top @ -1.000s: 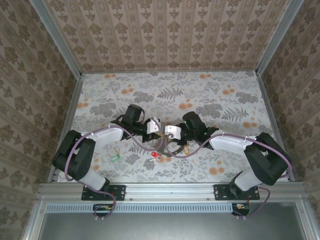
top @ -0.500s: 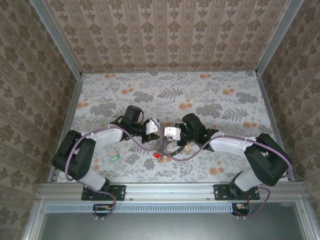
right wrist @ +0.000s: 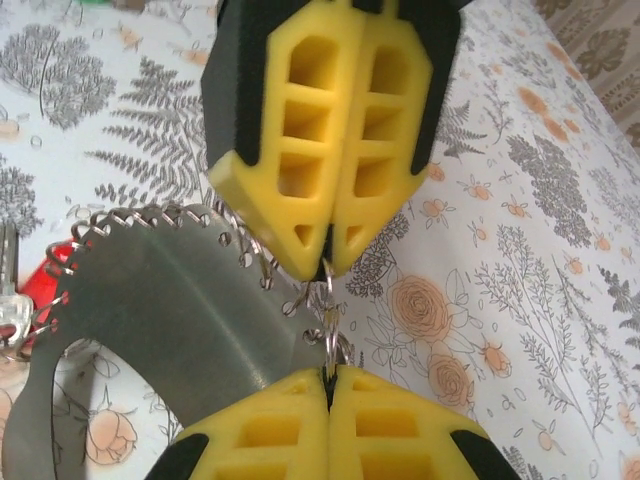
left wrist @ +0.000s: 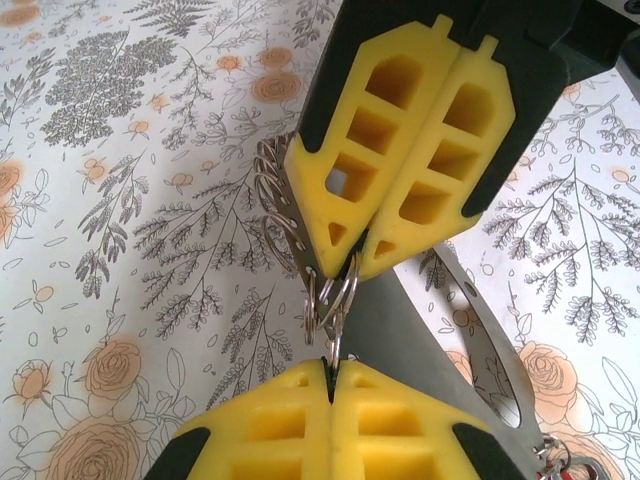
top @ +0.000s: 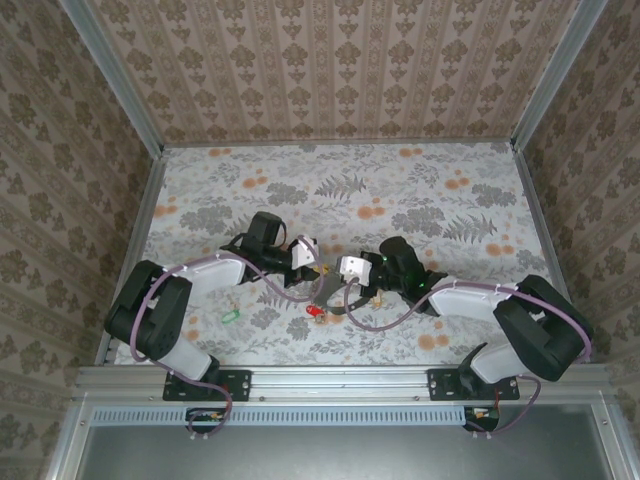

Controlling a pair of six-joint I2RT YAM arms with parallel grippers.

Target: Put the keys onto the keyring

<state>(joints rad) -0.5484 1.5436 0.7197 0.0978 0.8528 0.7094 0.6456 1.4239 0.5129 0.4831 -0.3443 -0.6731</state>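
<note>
The keyring (right wrist: 170, 300) is a flat grey metal band with small wire rings along its edge, held up between both grippers at mid-table (top: 328, 292). My left gripper (left wrist: 331, 365) is shut on one small wire ring of the band (left wrist: 470, 330). Tip to tip with it, my right gripper (right wrist: 328, 372) is shut on a neighbouring small ring. In the top view the left gripper (top: 321, 277) and right gripper (top: 341, 284) nearly touch. A red key (top: 310, 312) lies just below them, a green key (top: 229, 316) further left, and a brass-coloured key (top: 373, 297) by the right gripper.
The floral tablecloth (top: 420, 200) covers the table, which is walled in at the back and both sides by patterned panels. The red key (right wrist: 55, 262) and a pale key (right wrist: 10, 300) show at the left edge of the right wrist view, under the band.
My right gripper has closed onto a small ring, and the right arm has shifted slightly right. The left arm has barely moved.
</note>
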